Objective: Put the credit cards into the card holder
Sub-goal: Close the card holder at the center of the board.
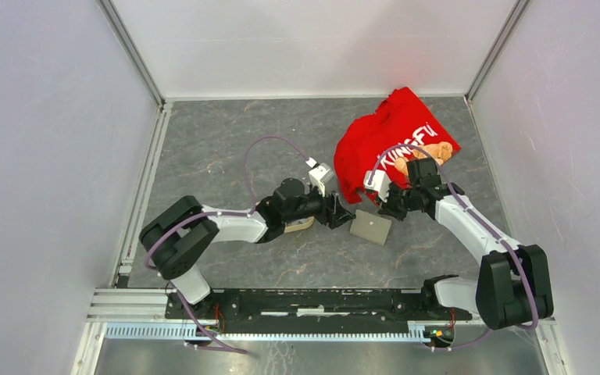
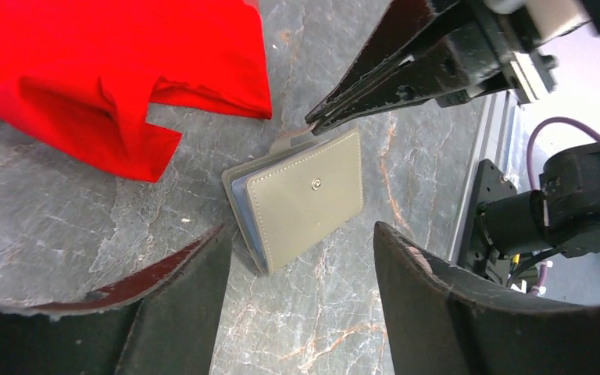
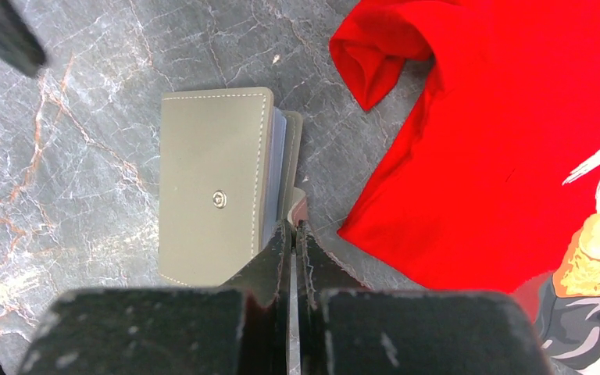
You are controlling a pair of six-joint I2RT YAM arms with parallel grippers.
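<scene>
The card holder point(image 1: 371, 227) is a grey folded wallet with a snap, lying flat on the table between both grippers. It also shows in the left wrist view point(image 2: 301, 199) and the right wrist view point(image 3: 215, 183). My right gripper point(image 1: 383, 208) is shut, its tips point(image 3: 293, 225) pinching the end of the holder's small closing tab point(image 3: 297, 205) at the holder's far edge. The left wrist view shows the same pinch, with the right gripper's point(image 2: 312, 125) jaws closed. My left gripper point(image 1: 344, 212) is open and empty, jaws wide, just short of the holder point(image 2: 301, 228). No loose credit cards are in view.
A crumpled red shirt point(image 1: 394, 141) lies behind the holder, close to my right gripper; it also shows in the left wrist view point(image 2: 109, 70) and the right wrist view point(image 3: 500, 141). A beige tray point(image 1: 301, 225) is partly hidden under my left arm. White walls enclose the table.
</scene>
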